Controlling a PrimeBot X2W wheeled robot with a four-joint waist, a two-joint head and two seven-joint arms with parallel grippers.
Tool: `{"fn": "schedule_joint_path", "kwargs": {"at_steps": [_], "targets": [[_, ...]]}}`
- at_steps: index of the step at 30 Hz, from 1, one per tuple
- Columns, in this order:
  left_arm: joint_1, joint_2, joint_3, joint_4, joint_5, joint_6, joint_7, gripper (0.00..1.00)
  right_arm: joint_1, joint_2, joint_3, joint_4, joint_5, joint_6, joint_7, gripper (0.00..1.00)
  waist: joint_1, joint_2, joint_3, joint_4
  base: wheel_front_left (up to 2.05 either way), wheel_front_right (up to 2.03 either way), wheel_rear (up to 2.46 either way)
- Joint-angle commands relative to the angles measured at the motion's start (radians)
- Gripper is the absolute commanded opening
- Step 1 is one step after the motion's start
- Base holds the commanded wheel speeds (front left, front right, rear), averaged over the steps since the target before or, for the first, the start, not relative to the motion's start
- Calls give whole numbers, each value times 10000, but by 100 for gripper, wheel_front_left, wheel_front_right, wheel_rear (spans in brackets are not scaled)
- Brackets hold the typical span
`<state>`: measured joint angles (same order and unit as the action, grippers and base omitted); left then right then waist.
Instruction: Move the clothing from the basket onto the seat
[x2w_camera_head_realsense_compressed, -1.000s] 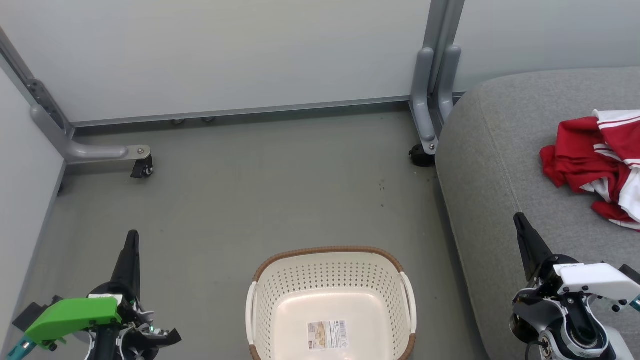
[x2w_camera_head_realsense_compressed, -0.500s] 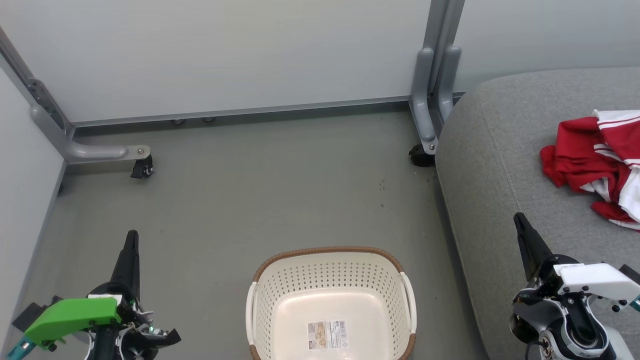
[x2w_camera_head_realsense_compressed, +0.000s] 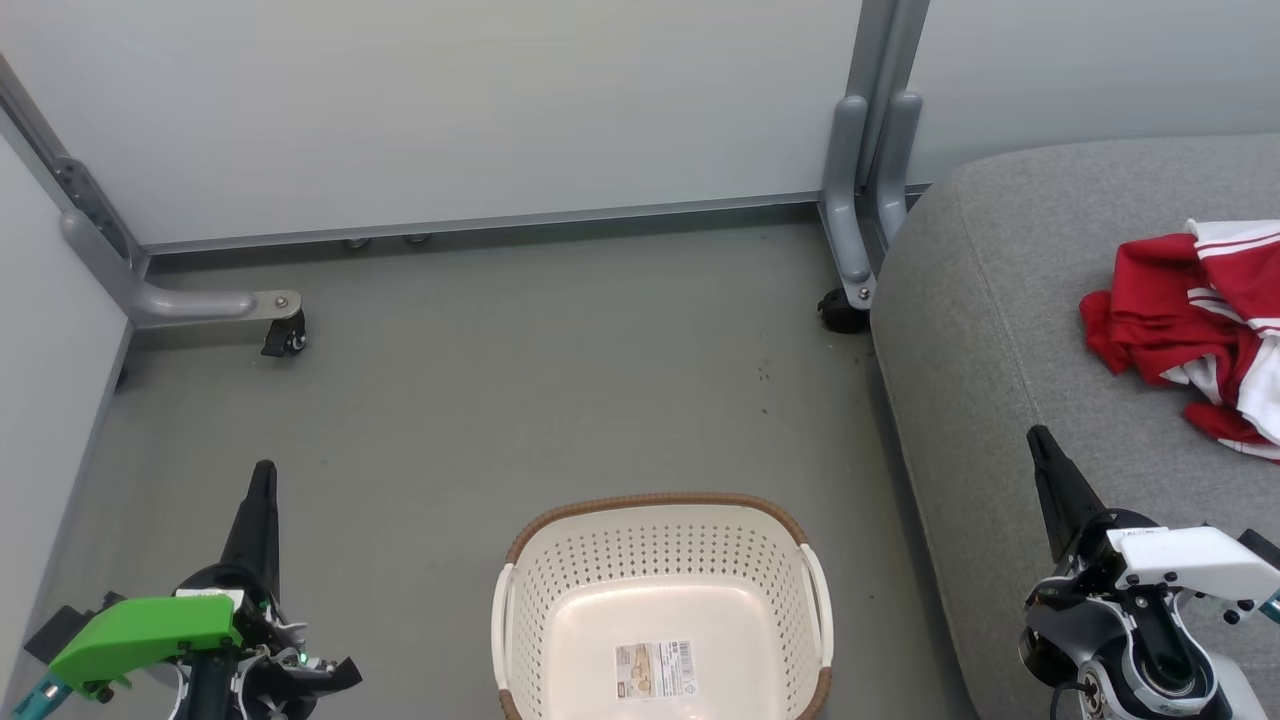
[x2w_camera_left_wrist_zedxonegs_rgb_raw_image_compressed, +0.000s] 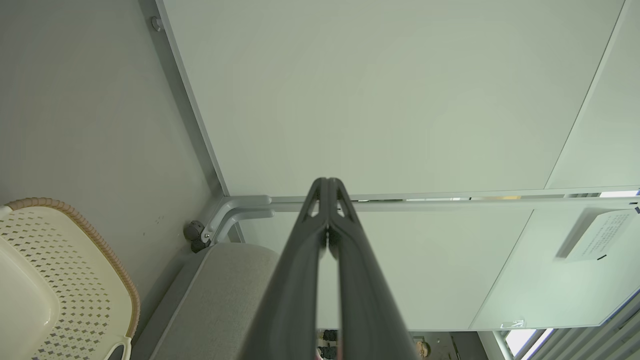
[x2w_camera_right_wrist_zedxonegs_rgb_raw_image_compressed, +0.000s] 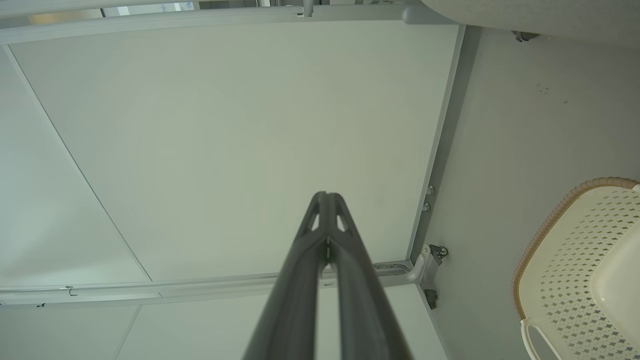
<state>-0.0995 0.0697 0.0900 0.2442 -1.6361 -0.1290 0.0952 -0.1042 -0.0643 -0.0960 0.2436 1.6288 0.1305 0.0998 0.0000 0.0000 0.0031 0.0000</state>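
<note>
The red and white clothing (x2w_camera_head_realsense_compressed: 1195, 330) lies crumpled on the grey seat (x2w_camera_head_realsense_compressed: 1000, 330) at the right edge of the head view. The cream perforated basket (x2w_camera_head_realsense_compressed: 660, 540) stands on the floor at bottom centre, holding nothing but a paper label (x2w_camera_head_realsense_compressed: 655, 668) on its bottom. My left gripper (x2w_camera_head_realsense_compressed: 264, 470) is shut at the lower left, over bare floor. Low on the right, my right gripper (x2w_camera_head_realsense_compressed: 1036, 434) is shut over the seat's front part, apart from the clothing. In the wrist views both pairs of fingers meet at the tips, left gripper (x2w_camera_left_wrist_zedxonegs_rgb_raw_image_compressed: 327, 181) and right gripper (x2w_camera_right_wrist_zedxonegs_rgb_raw_image_compressed: 326, 195), with nothing between them.
Pale partition panels (x2w_camera_head_realsense_compressed: 450, 110) wall the back and left. Their grey metal feet with castors (x2w_camera_head_realsense_compressed: 285, 338) (x2w_camera_head_realsense_compressed: 842, 312) stand on the grey floor (x2w_camera_head_realsense_compressed: 560, 380). The basket edge (x2w_camera_left_wrist_zedxonegs_rgb_raw_image_compressed: 100, 250) (x2w_camera_right_wrist_zedxonegs_rgb_raw_image_compressed: 555, 215) appears at the side of each wrist view.
</note>
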Motion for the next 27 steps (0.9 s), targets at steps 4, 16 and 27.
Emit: {"fn": "schedule_joint_path", "kwargs": {"at_steps": [4, 16, 27], "targets": [[-160, -34, 32, 14, 71, -52, 30, 0, -65, 23, -40, 22, -36, 4, 41, 0, 0, 0, 0, 0, 0, 0, 0], [-164, -54, 71, 14, 99, -53, 66, 0, -68, 40, -64, 23, -55, 4, 53, 0, 0, 0, 0, 0, 0, 0, 0], [-167, -62, 101, 17, 108, -53, 71, 0, -70, 48, -83, 24, -84, 4, 75, 0, 0, 0, 0, 0, 0, 0, 0]]}}
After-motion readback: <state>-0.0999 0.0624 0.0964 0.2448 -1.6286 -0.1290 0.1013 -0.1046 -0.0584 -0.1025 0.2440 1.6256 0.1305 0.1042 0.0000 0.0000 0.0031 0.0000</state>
